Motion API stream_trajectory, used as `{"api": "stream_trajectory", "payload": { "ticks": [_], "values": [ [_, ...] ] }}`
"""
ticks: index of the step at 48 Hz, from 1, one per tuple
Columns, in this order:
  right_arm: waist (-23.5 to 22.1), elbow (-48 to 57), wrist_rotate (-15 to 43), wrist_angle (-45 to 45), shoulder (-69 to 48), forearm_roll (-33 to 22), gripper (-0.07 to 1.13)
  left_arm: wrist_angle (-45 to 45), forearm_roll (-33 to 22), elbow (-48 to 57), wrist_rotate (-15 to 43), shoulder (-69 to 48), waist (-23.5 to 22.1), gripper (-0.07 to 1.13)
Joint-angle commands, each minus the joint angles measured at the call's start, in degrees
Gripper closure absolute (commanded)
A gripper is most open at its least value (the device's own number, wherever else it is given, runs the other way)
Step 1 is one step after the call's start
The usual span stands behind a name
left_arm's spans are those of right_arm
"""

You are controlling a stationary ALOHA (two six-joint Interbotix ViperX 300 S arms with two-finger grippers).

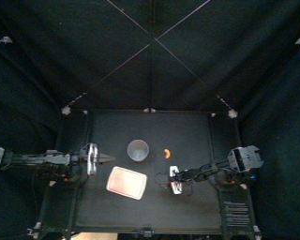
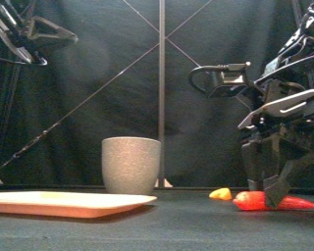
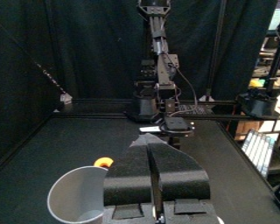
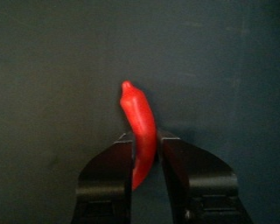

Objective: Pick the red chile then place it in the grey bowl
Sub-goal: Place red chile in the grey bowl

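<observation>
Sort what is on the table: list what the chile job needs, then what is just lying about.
For the job: slim red toy chile, in the right gripper; tall grey speckled cup.
Lying about: flat pink tray; small orange toy food.

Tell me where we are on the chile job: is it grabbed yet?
Done: the right gripper is down on the red chile, jaws closed against its sides. In hand: the grasp; the chile lies at table level, not yet lifted. Left: lift it, carry it to the upright grey bowl, release. The left gripper rests shut at the table's left side.
</observation>
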Motion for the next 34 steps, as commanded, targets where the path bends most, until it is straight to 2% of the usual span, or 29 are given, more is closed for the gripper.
{"api": "stream_trajectory", "payload": {
  "ticks": [1,8,17,27,34],
  "values": [
    [-1.4,-2.0,0.0,0.1,-2.1,-0.4,0.51,-0.2,0.1,-0.7,0.0,0.2,0.2,1.07],
    [-4.2,-6.0,-0.2,0.5,-5.4,-2.5,0.50,-0.2,0.1,-0.7,0.1,0.2,0.2,1.07],
    [-9.3,-15.0,0.1,0.7,-7.4,-8.1,0.50,-0.2,0.1,-0.8,0.1,0.2,0.2,1.07],
    [-16.3,-24.8,0.0,-1.3,-3.4,-8.7,0.50,-0.2,0.1,-0.8,0.1,0.2,0.2,1.07],
    [-19.3,-29.0,0.0,-3.3,1.4,-7.8,0.49,-0.2,0.1,-0.7,0.1,0.2,0.2,1.07]
  ]
}}
